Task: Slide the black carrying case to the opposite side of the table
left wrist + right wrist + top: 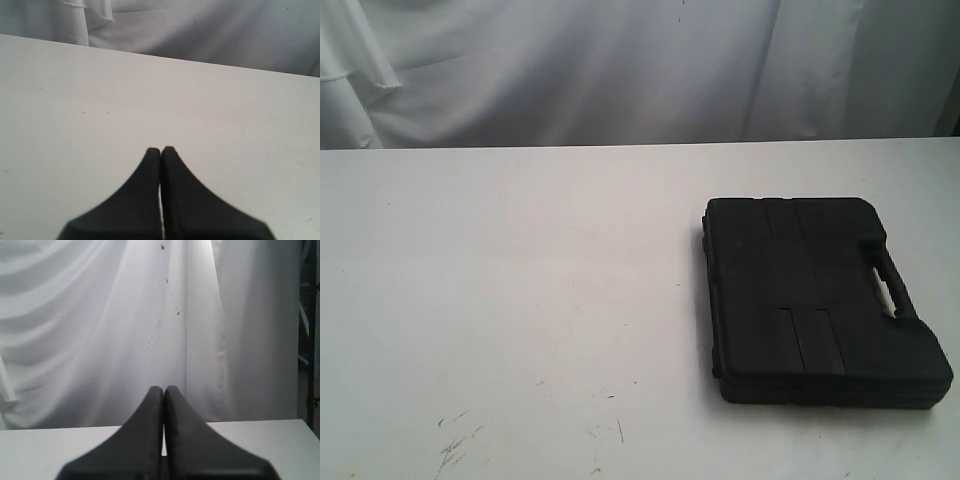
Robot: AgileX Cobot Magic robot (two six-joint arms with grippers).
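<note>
The black carrying case lies flat on the right half of the white table, its handle toward the right edge. Neither arm shows in the exterior view. In the left wrist view my left gripper is shut with nothing between its black fingers, above bare tabletop. In the right wrist view my right gripper is shut too, empty, facing the white curtain over the table's far edge. The case appears only in the right wrist view, mostly hidden behind the fingers.
A white draped curtain hangs behind the table along its far edge. Faint dark scratches mark the tabletop near the front left. A dark frame stands at the side in the right wrist view.
</note>
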